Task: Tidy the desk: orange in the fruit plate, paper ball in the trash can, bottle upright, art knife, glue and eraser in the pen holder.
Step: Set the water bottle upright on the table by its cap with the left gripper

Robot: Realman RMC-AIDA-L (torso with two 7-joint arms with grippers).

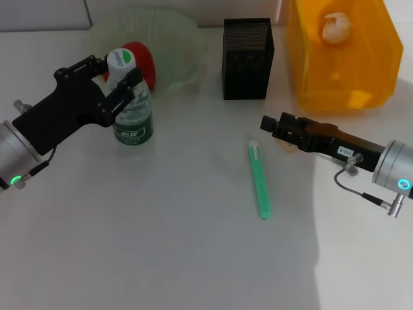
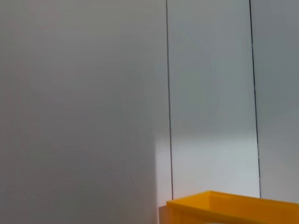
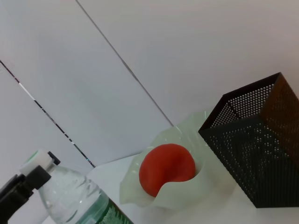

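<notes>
The bottle (image 1: 133, 113) stands upright on the desk (image 1: 161, 226), left of centre. My left gripper (image 1: 121, 76) is shut on its neck just under the white cap; the fingers (image 3: 23, 186) also show at the bottle (image 3: 74, 200) in the right wrist view. The orange (image 1: 141, 61) lies in the fruit plate (image 1: 181, 39) behind it. The paper ball (image 1: 337, 27) rests inside the trash can (image 1: 342, 71). The pen holder (image 1: 247, 58) stands between them. A slim green tool (image 1: 259, 179), art knife or glue, lies mid-desk. My right gripper (image 1: 268, 124) hovers over a small beige eraser (image 1: 288, 147).
The trash can (image 2: 233, 207) edge shows low in the left wrist view against a plain wall. In the right wrist view the orange (image 3: 166, 168) sits in the fruit plate (image 3: 187, 135) beside the pen holder (image 3: 252, 154).
</notes>
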